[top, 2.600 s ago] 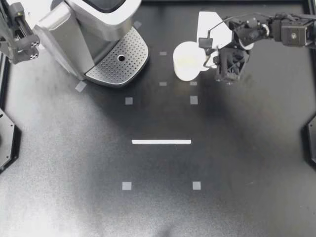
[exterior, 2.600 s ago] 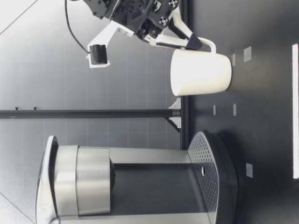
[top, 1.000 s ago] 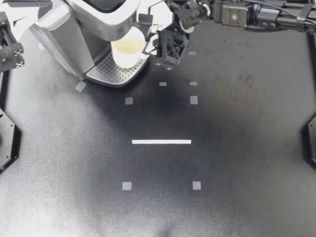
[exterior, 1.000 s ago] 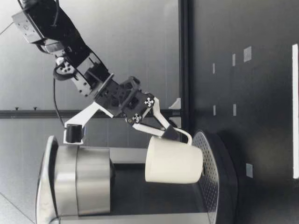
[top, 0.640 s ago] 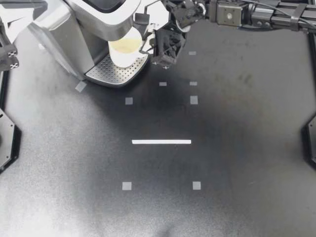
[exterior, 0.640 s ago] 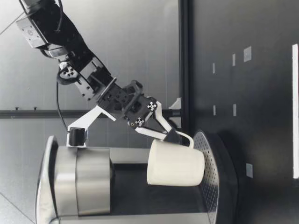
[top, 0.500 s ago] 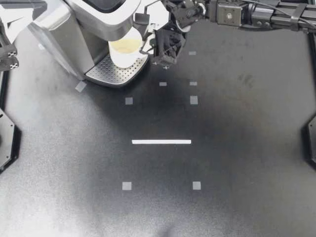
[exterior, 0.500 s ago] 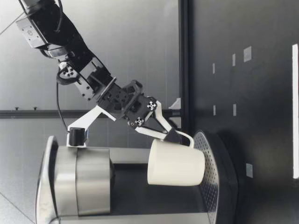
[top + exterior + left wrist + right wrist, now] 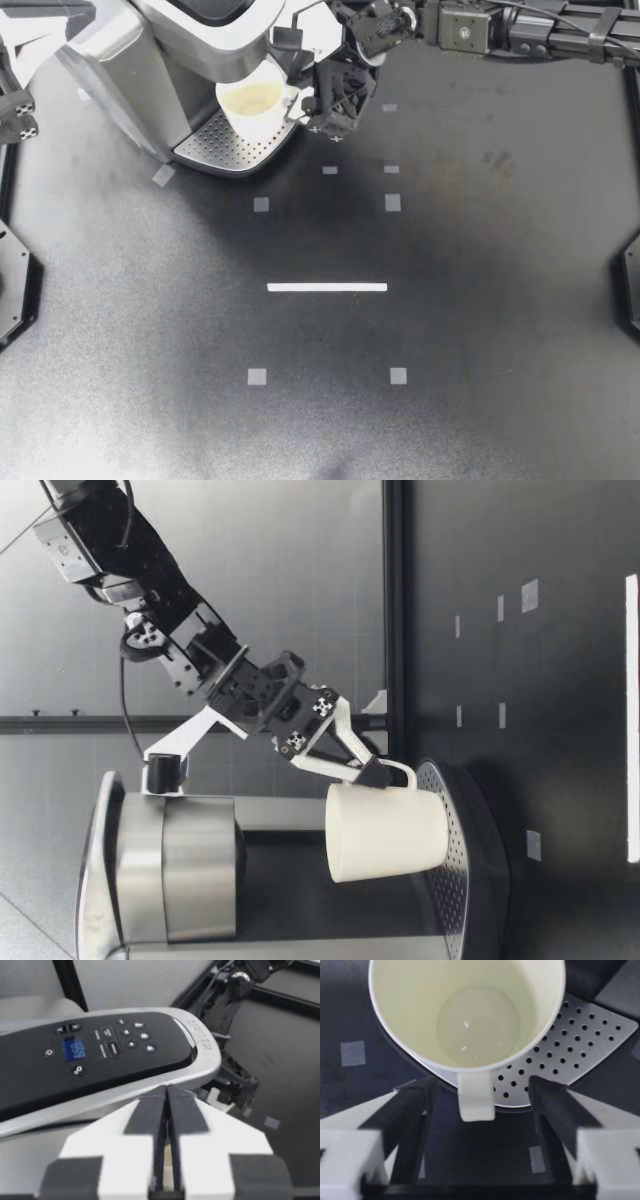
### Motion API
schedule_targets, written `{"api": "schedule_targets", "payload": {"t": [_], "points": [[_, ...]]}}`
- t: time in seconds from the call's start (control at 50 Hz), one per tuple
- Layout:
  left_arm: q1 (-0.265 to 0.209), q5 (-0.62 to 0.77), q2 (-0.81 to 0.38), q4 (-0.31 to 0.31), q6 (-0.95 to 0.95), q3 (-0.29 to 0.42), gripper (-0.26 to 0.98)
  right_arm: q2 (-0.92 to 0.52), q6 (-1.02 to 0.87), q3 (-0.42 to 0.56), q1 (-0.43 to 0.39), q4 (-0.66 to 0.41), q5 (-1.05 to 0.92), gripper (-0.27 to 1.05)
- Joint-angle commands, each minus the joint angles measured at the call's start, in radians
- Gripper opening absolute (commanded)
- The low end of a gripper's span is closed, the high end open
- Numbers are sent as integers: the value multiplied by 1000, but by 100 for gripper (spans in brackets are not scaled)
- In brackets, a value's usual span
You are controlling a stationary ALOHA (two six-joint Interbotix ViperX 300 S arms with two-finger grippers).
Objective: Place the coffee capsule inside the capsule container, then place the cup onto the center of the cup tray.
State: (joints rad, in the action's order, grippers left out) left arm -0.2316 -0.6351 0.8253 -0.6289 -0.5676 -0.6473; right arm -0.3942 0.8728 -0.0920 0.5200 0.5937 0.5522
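Observation:
A white cup (image 9: 250, 105) stands on the coffee machine's perforated cup tray (image 9: 225, 150), under the brew head, with its handle (image 9: 476, 1097) pointing at my right gripper (image 9: 305, 105). That gripper is open: its fingers (image 9: 415, 1125) flank the handle without touching it. Seen from table height, the cup (image 9: 385, 832) rests with its base on the cup tray (image 9: 455, 880) and my right gripper (image 9: 375, 770) sits just above the handle. My left gripper (image 9: 45, 35) is shut on nothing at the machine's top edge, beside the control panel (image 9: 100, 1055). No capsule shows.
The silver coffee machine (image 9: 160, 60) fills the back left of the table. A white strip (image 9: 327, 287) and small grey tape squares (image 9: 260, 204) mark the dark table mat. My right arm (image 9: 520, 25) stretches along the back edge.
My right gripper has opened and let go of the cup's handle. The cup has moved from the table onto the cup tray. The left arm has stayed put.

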Motion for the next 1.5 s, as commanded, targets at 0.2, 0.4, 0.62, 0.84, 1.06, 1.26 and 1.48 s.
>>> {"api": "schedule_targets", "payload": {"t": [0.2,0.4,0.62,0.84,1.06,1.26,1.48], "points": [[-37,87,-43,-43,-3,15,4,153,0,-94,-9,3,-54,66],[-114,160,-106,-41,-11,23,4,236,-2,-233,-3,3,-117,66],[-181,161,-199,-41,-14,81,4,396,-6,-391,-2,9,-216,66],[-181,-51,-322,-43,14,229,4,569,-9,-514,-3,101,-301,66],[-181,-207,-423,12,100,377,4,646,-6,-572,-17,199,-336,66],[-181,-339,-503,117,230,499,4,649,-5,-603,-28,215,-400,66],[-181,-425,-561,166,316,577,4,638,0,-604,-28,215,-423,66]]}}
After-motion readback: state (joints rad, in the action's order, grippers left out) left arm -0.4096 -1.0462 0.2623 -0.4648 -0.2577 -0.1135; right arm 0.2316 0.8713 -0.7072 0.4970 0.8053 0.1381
